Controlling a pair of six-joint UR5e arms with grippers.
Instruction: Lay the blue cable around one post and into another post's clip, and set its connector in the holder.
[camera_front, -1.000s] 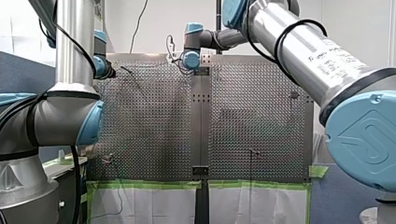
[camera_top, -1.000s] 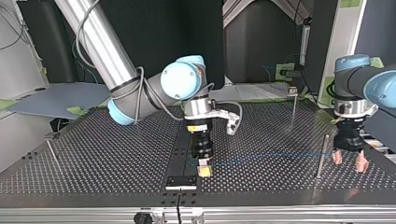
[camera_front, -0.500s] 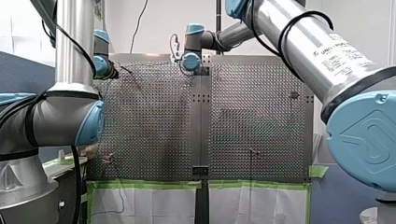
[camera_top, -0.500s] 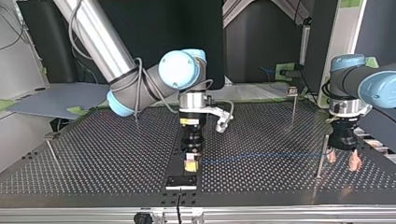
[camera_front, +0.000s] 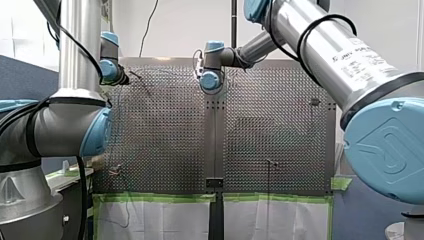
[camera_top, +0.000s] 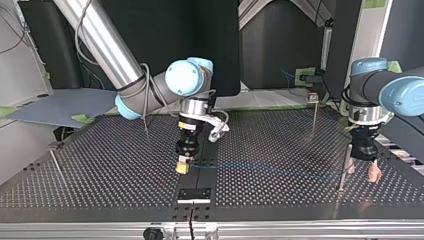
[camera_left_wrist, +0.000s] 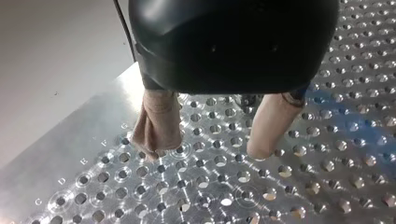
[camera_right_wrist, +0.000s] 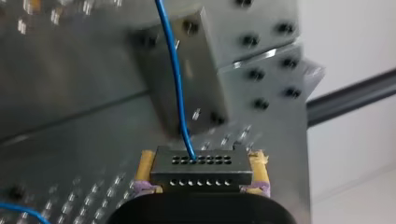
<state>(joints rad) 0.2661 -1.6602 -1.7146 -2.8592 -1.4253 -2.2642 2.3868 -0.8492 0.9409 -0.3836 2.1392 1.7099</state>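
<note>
I cannot make out the holder, and the connector (camera_right_wrist: 201, 168) is not set in it. The connector is in my right gripper (camera_top: 183, 166), which hangs a little above the table at 11 o'clock from the flat dark plate on its middle strip, apart from it.

The right wrist view shows what the top view does not. The yellow pads (camera_right_wrist: 145, 169) are pressed on the two short ends of the black connector. The blue cable (camera_right_wrist: 175, 79) leaves a hole in its upper row and passes over a grey metal block (camera_right_wrist: 205, 60) with screws, ahead of the gripper. I cannot tell if this block is the holder.

In the top view the cable goes from the connector toward 3 o'clock, low over the table, to a thin post (camera_top: 343, 167); whether it goes around the post I cannot tell. A taller post with a clip (camera_top: 313, 100) stands at 11 o'clock from there, apart from the cable. My left gripper (camera_top: 363, 172) hangs just beside the thin post, at its 3 o'clock. The left wrist view shows its two beige fingers (camera_left_wrist: 159, 121) spread apart over the holes. The front view gives only the arms and the table; I cannot make out the cable there
</note>
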